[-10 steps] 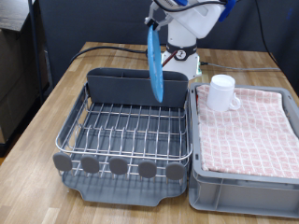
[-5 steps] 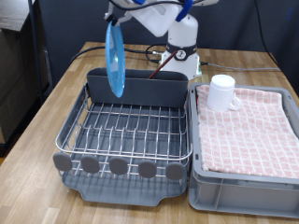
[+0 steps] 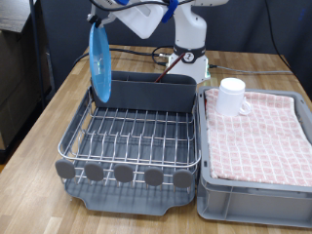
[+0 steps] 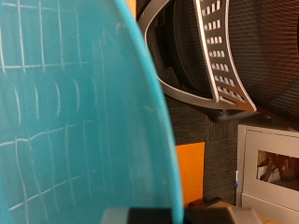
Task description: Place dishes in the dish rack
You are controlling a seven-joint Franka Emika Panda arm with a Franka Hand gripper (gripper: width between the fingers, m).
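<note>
- The gripper (image 3: 100, 21) is up near the exterior view's top, above the far-left corner of the dish rack (image 3: 132, 136), and its fingers are clamped on the top edge of the light-blue plate (image 3: 98, 62).
- The plate hangs on edge, nearly upright, its lower rim well below the rim of the rack's tall grey back compartment (image 3: 146, 93) at that compartment's left end; whether it touches the compartment cannot be told.
- In the wrist view the plate (image 4: 75, 121) fills most of the picture, seen close up as a curved turquoise surface with faint grid reflections; a dark strip of a finger shows at the edge of the picture where it meets the plate.
- Beyond the plate in the wrist view stands a grey office chair (image 4: 201, 65) with a perforated back.
- The rack sits on the wooden worktop (image 3: 49, 117), its silver wire grid bare of dishes and its row of round grey knobs (image 3: 125, 174) along the near edge.
- Just right of the rack, touching it side by side, is the grey plastic crate (image 3: 255, 200) lined with a red-and-white checked cloth (image 3: 258, 136).
- The white mug (image 3: 231, 97) stands on the cloth at the crate's far-left corner, its handle pointing towards the exterior view's right.
- A dark red handle, likely a spoon's, sticks up out of the rack's back compartment in the exterior view.
</note>
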